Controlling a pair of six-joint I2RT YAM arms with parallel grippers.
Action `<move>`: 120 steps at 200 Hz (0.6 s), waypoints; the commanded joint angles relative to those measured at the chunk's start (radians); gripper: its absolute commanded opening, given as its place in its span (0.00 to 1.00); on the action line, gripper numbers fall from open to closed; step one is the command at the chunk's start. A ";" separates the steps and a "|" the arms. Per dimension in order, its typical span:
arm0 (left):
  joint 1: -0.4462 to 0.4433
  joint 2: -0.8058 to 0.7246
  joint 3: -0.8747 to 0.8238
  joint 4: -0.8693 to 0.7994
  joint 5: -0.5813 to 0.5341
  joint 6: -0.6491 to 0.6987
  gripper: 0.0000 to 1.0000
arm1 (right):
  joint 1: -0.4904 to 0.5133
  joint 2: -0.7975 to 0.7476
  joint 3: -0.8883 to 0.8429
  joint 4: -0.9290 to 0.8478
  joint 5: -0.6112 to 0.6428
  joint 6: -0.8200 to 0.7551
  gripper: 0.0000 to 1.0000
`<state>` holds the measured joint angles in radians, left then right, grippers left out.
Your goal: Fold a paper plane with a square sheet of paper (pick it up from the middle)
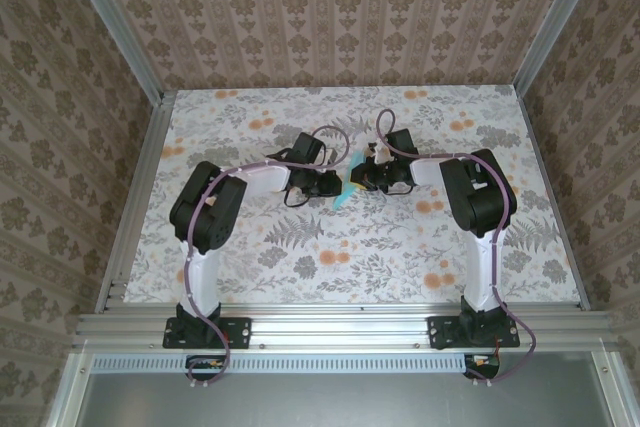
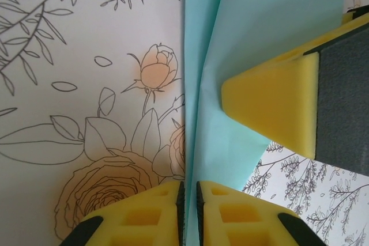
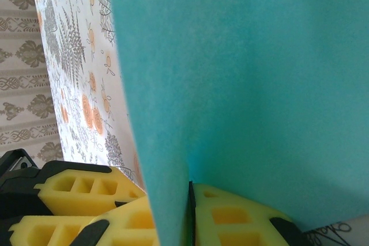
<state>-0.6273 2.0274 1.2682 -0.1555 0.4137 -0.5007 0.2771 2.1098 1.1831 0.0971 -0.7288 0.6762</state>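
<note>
1. Both claws are at the paper, which stands on edge at mid-table between the arms. The left claw is part open around its creased edge, and the right claw is clamped on the sheet from the other side.
2. Pulling apart could tear so thin a sheet.
3. Uneven tension may skew the crease and spoil later folds.
4. A weak pinch could let it slip free.

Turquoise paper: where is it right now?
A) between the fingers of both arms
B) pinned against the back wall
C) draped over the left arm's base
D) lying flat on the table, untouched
A: the turquoise paper runs between the part-open left fingers in the left wrist view, and the right fingers clamp it.
</note>
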 commanded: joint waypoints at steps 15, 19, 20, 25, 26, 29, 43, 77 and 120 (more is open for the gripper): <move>-0.018 0.032 0.038 -0.054 -0.015 0.034 0.18 | 0.008 0.074 0.006 -0.026 0.074 -0.021 0.13; -0.020 0.034 0.040 -0.056 -0.016 0.037 0.18 | 0.008 0.075 0.006 -0.029 0.077 -0.021 0.13; -0.021 0.034 0.040 -0.057 -0.016 0.037 0.18 | 0.009 0.075 0.006 -0.030 0.078 -0.021 0.13; -0.023 0.035 0.043 -0.061 -0.021 0.040 0.18 | 0.009 0.076 0.008 -0.031 0.080 -0.021 0.13; -0.024 0.035 0.043 -0.061 -0.022 0.040 0.18 | 0.009 0.076 0.008 -0.032 0.080 -0.020 0.13; -0.025 0.035 0.044 -0.063 -0.024 0.042 0.18 | 0.009 0.076 0.008 -0.033 0.082 -0.020 0.13; -0.032 0.040 0.051 -0.071 -0.033 0.047 0.18 | 0.009 0.078 0.007 -0.035 0.089 -0.018 0.13; -0.044 0.051 0.072 -0.103 -0.061 0.060 0.18 | 0.008 0.078 0.009 -0.041 0.098 -0.013 0.13; -0.053 0.049 0.081 -0.125 -0.107 0.065 0.18 | 0.009 0.076 0.010 -0.039 0.095 -0.006 0.13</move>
<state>-0.6727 2.0563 1.3312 -0.2317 0.3523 -0.4644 0.2771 2.1124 1.1908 0.0849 -0.7280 0.6804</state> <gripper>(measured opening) 0.180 0.130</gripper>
